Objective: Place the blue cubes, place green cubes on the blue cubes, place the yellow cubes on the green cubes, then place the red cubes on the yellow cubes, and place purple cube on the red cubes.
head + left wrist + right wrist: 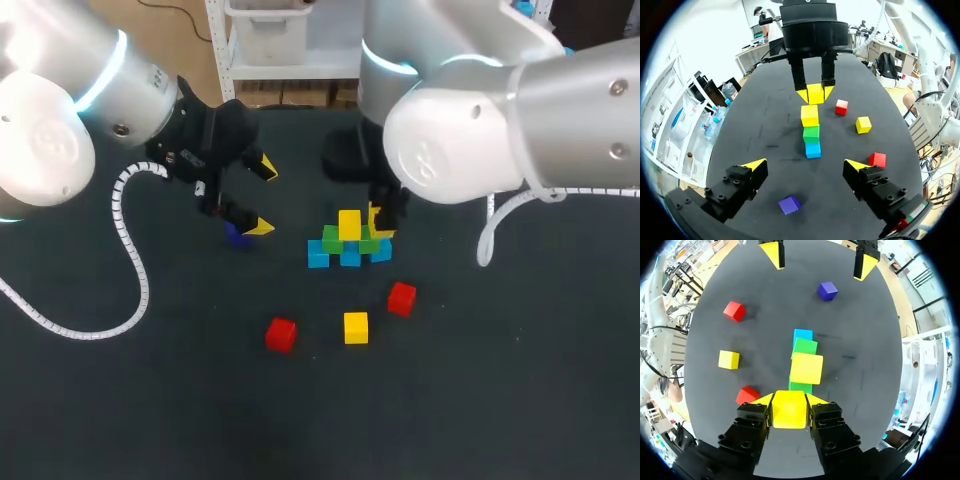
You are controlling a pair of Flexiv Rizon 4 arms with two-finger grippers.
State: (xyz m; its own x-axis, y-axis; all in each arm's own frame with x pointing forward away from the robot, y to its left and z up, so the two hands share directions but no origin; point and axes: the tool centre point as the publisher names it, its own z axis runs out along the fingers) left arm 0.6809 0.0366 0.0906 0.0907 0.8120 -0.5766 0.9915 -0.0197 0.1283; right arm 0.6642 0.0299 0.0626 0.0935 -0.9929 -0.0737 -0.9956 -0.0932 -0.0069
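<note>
— Dark grey tabletop (520, 400), then. What stands on it?

— One stepped pile (349, 242) in the middle: a row of three blue plastic cubes (349, 257), two green cubes (332, 238) on them, and one yellow cube (349, 222) on the greens.

— And the right gripper (789, 400)?

— Its fingers are clamped from both sides on a second yellow cube (789, 412), held at the pile's right end, over a green cube. Whether it rests on the green, I cannot tell.

— The left gripper (805, 164)?

— Fingers spread wide with nothing between them, hanging well to the left of the pile. A small purple cube (790, 204) lies on the table beneath it, touching neither finger.

— Anything loose?

— Three cubes, all apart from the pile, on the side nearest the head camera. A red cube (402, 298) lies closest, off the pile's right end. A loose yellow cube (356, 327) lies farther out. The other red cube (281, 334) lies beyond that, to the left.
</note>
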